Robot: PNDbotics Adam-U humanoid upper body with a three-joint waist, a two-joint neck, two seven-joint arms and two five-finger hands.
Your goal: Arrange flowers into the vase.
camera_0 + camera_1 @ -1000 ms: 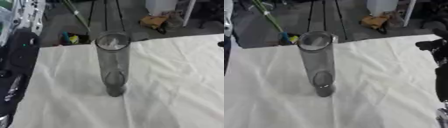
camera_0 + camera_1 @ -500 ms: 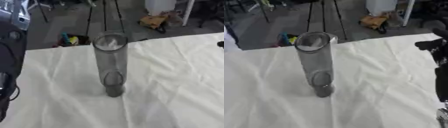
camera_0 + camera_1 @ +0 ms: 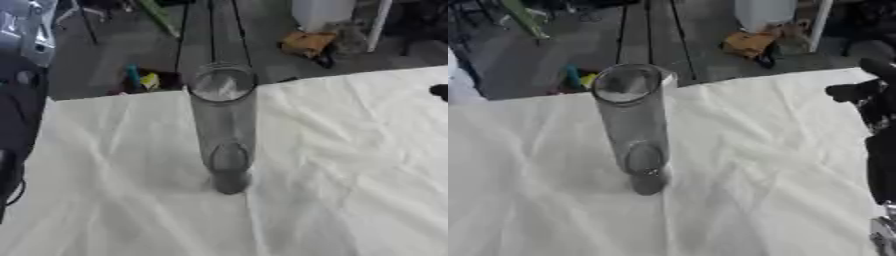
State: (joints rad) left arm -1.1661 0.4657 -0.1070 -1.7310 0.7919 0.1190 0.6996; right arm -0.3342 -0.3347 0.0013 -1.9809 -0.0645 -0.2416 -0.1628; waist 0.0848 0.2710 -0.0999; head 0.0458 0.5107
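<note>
Vase (image 3: 224, 125) stands upright, empty, mid-cloth (image 3: 350, 175) | green stem (image 3: 525, 17) hangs at 11 o'clock beyond the table, holder unseen | right hand (image 3: 866, 97) at 3 o'clock edge, grip unreadable; left hand at the left edge, fingers unseen | advice: align stem over the mouth, lower straight, avoid tipping.

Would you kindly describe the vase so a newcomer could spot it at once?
Look at the table under the wrinkled white cloth. Near its middle stands the vase: a tall, clear, smoky-grey cylinder, upright and empty, the only thing standing on the cloth.
</note>
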